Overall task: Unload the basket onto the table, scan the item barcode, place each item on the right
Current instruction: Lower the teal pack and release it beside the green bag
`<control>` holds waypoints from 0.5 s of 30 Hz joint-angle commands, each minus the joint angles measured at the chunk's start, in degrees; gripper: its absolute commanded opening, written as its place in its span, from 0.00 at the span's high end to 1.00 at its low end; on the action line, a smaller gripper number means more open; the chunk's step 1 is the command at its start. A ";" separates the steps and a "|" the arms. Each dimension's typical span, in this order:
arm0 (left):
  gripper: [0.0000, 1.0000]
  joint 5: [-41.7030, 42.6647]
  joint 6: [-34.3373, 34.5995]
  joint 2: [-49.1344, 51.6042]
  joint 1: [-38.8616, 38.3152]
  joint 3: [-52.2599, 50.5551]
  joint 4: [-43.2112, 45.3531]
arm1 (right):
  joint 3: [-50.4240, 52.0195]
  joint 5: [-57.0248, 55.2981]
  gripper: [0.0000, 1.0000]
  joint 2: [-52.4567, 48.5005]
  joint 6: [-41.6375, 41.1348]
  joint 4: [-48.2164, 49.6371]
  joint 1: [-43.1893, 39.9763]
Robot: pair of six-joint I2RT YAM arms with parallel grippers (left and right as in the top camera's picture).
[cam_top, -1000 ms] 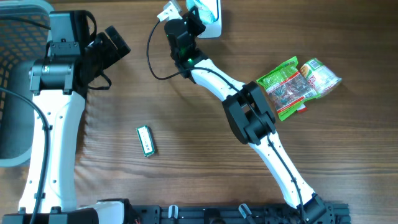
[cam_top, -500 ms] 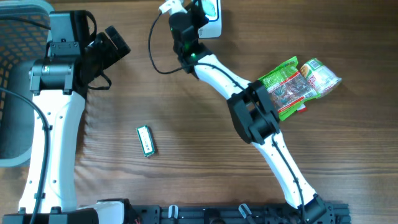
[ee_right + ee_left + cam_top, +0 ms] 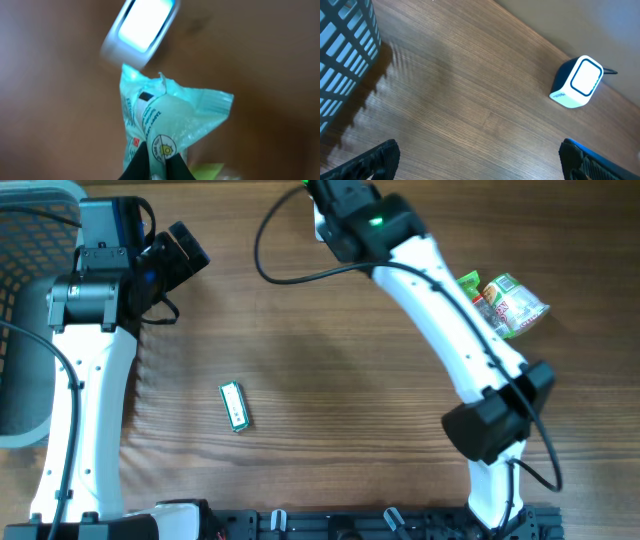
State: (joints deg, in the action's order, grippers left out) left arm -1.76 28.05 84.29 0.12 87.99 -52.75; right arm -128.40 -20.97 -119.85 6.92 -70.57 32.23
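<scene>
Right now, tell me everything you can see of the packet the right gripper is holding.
The packet is a crinkled, pale mint plastic wrapper, semi-transparent, with something white and rounded inside. It bears small print, a round yellow-green emblem and a small black square. The right gripper is shut on its lower end, and its top edge points toward the lit scanner. The picture is blurred.

White arm links, black joints (green light glowing), looping black cables.
</scene>
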 commanded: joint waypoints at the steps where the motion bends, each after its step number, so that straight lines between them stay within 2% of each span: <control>1: 0.00 0.24 -1.07 -1.03 0.26 0.85 0.15 | 2.86 22.62 0.96 -1.62 -8.87 -10.99 -3.98; 3: 0.00 0.24 -1.07 -1.03 0.26 0.85 0.15 | 7.45 24.28 0.96 -1.86 -9.07 -13.27 -5.20; 7: 0.00 0.24 -1.07 -1.03 0.26 0.85 0.15 | 18.14 22.93 0.96 -1.86 -9.99 -9.14 -6.08; 11: 0.00 0.24 -1.07 -1.03 0.26 0.85 0.15 | 28.15 8.20 0.96 -1.86 -19.69 -6.36 -6.58; 13: 0.00 0.24 -1.07 -1.03 0.26 0.85 0.15 | 30.60 5.25 0.95 -1.86 -22.08 -4.92 -6.93; 15: 0.00 0.24 -1.07 -1.03 0.26 0.85 0.15 | 32.76 5.60 0.63 -1.86 -21.84 -2.38 -7.37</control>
State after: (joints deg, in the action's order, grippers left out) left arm -1.76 28.05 84.29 0.12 87.99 -52.73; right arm -98.21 -9.19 -121.73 -9.76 -75.64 25.69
